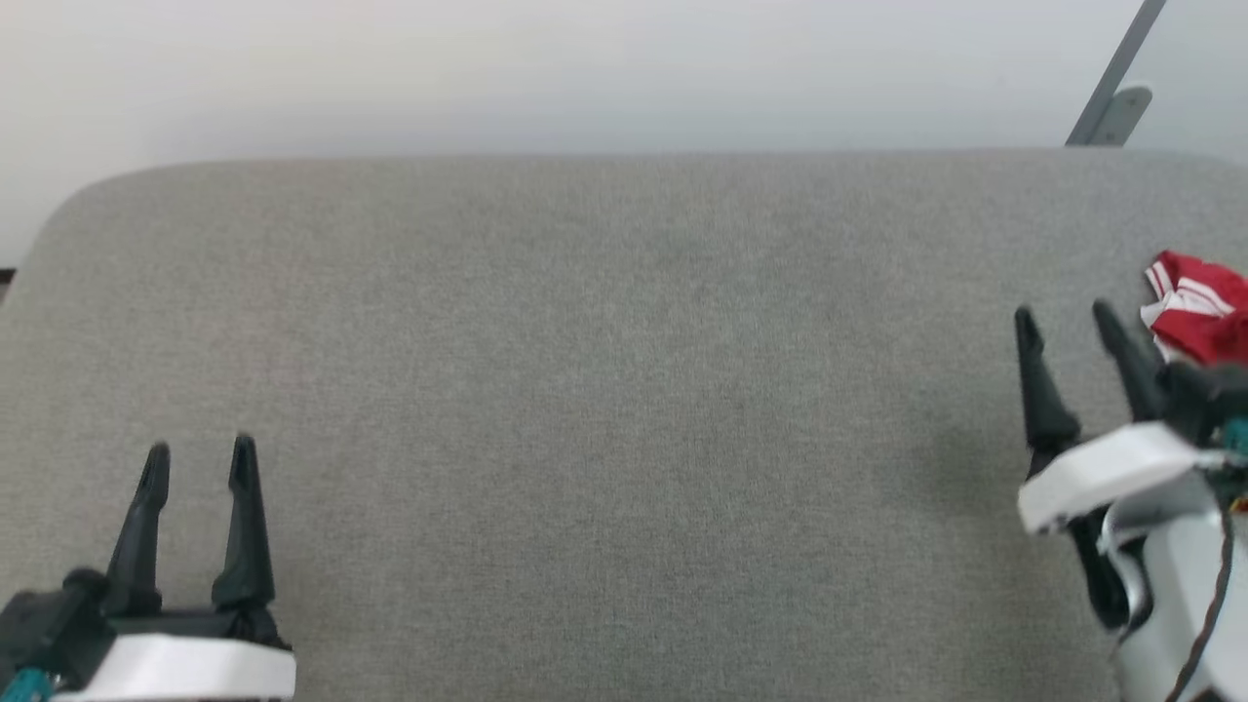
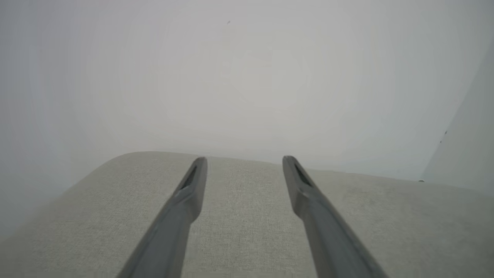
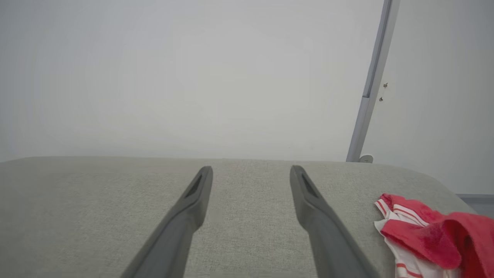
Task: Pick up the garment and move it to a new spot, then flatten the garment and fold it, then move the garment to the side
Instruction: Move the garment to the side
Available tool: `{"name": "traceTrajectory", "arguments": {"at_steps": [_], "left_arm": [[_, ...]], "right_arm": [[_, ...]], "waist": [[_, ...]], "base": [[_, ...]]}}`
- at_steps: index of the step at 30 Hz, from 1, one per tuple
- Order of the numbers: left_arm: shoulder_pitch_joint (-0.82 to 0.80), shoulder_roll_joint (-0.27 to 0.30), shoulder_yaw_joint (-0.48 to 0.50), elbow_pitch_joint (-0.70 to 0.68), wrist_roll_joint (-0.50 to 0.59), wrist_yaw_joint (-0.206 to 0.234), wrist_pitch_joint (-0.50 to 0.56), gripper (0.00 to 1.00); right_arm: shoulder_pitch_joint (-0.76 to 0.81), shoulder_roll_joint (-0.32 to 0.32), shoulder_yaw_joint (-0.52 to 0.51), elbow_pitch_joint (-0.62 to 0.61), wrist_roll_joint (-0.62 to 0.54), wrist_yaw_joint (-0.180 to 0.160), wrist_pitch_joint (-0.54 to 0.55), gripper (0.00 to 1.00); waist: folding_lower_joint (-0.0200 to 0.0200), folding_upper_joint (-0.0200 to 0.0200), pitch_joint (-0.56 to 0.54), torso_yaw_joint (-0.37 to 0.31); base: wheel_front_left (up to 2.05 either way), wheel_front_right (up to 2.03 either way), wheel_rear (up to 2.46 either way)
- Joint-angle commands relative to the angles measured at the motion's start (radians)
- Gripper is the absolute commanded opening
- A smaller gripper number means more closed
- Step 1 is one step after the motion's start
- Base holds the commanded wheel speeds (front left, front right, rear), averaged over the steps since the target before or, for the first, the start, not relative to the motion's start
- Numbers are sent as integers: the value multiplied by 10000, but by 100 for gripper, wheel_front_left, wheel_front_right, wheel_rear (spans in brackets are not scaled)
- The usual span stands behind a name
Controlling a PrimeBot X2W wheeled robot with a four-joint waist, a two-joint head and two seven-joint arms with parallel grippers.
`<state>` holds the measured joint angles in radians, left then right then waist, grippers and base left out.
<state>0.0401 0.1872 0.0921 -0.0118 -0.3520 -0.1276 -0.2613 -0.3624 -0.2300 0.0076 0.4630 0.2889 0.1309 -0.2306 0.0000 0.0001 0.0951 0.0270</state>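
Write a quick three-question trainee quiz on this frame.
1. True or false: the right gripper is shut on the garment.
2. Where on the grey padded surface does the garment lie? A: far left. B: centre. C: far right, crumpled.
3. Fill in: the left gripper has its jaws ____ and holds nothing.
Key: 1 false; 2 C; 3 open.
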Motion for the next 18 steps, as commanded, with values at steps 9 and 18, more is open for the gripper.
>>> {"name": "traceTrajectory", "arguments": {"at_steps": [9, 18], "left_arm": [[1142, -191, 320, -151, 106, -25, -48, 100], [1794, -291, 459, -203, 122, -25, -48, 100]], "right_arm": [[1915, 474, -289, -1204, 42, -3, -45, 100], [3244, 949, -644, -2260, -83, -1, 187, 100]], "waist": [[0, -1, -898, 16], [0, -1, -1221, -68]], "base": [[0, 0, 0], [0, 0, 0]]}}
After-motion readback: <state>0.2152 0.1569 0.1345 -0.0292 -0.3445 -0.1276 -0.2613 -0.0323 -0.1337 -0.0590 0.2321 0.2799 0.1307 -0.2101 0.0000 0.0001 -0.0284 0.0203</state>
